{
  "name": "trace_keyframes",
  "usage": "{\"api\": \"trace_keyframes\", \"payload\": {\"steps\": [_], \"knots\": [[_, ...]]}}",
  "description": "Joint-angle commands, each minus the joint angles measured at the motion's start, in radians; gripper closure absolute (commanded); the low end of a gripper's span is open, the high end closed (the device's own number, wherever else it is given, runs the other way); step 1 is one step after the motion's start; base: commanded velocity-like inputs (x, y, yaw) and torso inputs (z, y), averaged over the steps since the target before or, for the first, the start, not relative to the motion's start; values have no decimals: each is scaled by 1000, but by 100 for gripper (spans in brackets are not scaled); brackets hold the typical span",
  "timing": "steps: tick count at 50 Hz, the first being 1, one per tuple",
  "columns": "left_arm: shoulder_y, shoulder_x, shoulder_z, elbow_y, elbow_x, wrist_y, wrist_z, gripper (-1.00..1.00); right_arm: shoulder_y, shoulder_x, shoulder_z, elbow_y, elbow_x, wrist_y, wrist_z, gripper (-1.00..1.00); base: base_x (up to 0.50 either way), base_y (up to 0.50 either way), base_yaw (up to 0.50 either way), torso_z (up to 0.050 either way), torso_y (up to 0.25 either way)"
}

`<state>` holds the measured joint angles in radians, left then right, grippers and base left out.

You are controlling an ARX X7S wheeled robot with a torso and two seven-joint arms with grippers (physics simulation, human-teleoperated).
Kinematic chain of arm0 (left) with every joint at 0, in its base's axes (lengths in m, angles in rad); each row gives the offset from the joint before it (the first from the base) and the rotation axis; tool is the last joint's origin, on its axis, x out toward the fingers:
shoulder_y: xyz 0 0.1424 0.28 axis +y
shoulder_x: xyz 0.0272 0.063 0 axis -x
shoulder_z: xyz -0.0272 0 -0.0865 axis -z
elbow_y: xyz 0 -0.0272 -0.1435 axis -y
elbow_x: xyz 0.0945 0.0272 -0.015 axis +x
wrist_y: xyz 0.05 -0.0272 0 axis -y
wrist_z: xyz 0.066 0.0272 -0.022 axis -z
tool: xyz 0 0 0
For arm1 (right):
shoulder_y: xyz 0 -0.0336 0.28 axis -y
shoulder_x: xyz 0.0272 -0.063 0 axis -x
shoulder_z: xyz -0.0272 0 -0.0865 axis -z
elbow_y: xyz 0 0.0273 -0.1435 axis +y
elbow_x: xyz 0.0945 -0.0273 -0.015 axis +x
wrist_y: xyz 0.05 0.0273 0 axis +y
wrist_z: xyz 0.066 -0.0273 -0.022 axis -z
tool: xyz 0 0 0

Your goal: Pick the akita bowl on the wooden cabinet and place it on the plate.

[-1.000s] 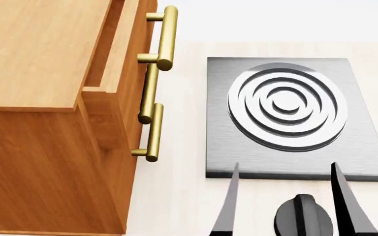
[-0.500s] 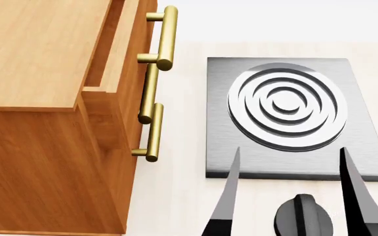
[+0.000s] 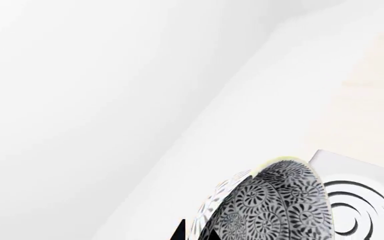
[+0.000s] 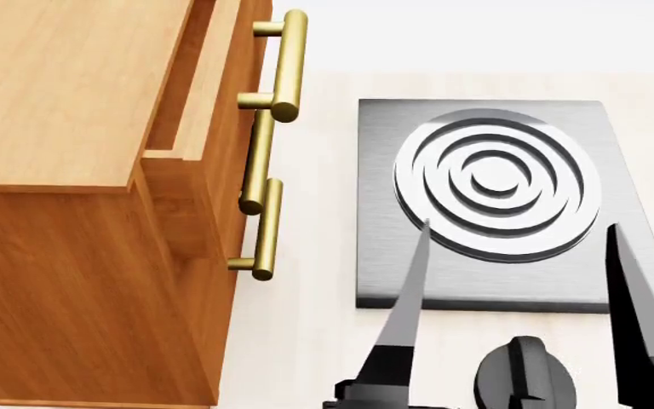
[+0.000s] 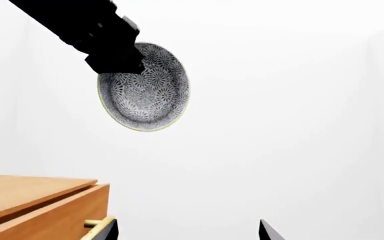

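The akita bowl [image 5: 144, 87] hangs gripped in the left jaws, aloft.

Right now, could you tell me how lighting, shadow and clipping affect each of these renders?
Head view: even light, sharp edges, soft shadow beside the wooden cabinet; the stove slab shows faint sheen. Left wrist view: mostly washed-out white, the patterned bowl cropped at the frame edge. Right wrist view: blank white backdrop, bowl crisp, the dark left claw over it only partly visible.

Left gripper [image 3: 178, 231] mostly cut off; akita bowl [image 3: 272, 205] cropped.
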<state>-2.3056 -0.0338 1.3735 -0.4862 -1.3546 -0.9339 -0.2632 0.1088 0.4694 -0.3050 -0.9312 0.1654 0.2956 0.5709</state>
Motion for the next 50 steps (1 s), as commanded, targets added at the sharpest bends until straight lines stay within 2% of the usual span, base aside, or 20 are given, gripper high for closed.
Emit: {"api": "trace_keyframes", "payload": {"steps": [1,19,50], "knots": [[24,-39,-17,71,26,13,-34,100,39,-6,5,-7,23,21,-2,-100,0,0,0,0,0],[134,-103,-23,183,58,89,-85,100,39,10,12,-51,39,49,12,-100,0,0,0,0,1],[210,-206,23,215,195,261,151,100,44,32,6,-58,56,46,36,-100,0,0,0,0,0]]}}
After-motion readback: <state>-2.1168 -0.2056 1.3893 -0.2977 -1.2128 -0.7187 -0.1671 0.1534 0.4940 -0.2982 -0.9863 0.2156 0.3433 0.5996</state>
